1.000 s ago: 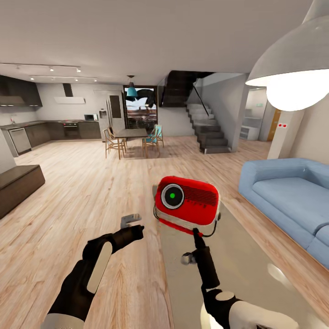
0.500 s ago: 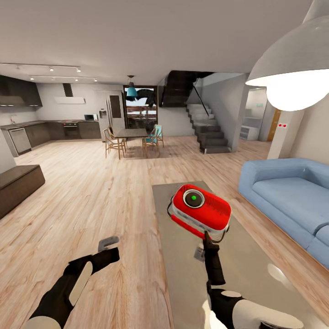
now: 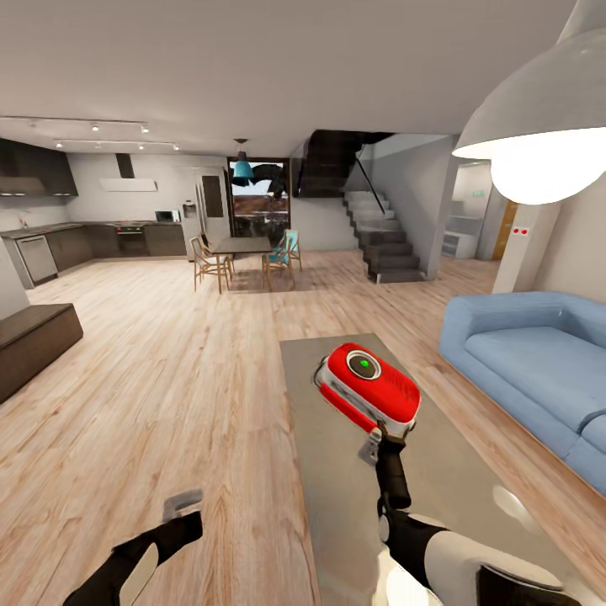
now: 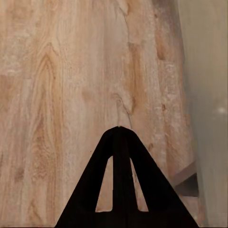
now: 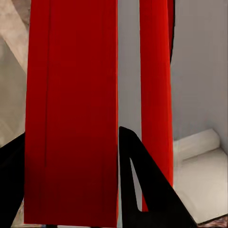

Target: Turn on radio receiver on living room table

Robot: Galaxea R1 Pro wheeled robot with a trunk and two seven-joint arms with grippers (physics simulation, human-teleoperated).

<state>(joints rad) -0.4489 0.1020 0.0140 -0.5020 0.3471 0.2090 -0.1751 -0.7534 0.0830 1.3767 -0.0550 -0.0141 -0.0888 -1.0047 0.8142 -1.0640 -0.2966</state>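
Right gripper [image 3: 376,439] clamps the radio [image 3: 368,393] by its near edge, holding it tilted above the table [image 3: 337,505], nearer its far end, dial [image 3: 363,364] facing up. Left gripper [image 3: 181,507] hangs over the floor [image 3: 151,370], fingers [image 4: 119,180] pressed together, empty. Advice: keep the right grip firm, keep the left fingertip off the dial, which already shows green, and set the radio down squarely on the table so the radio doesn't twist out.

1. The radio receiver [image 3: 368,394] is lifted clear of the table in the right gripper [image 3: 376,439], so the hold can be confirmed from the head view.
2. In the right wrist view the radio receiver [image 5: 71,109] is cut off by the picture's edges.
3. The left arm [image 3: 135,560] runs off the near edge.
4. The pendant lamp [image 3: 539,126] is cropped at the right.
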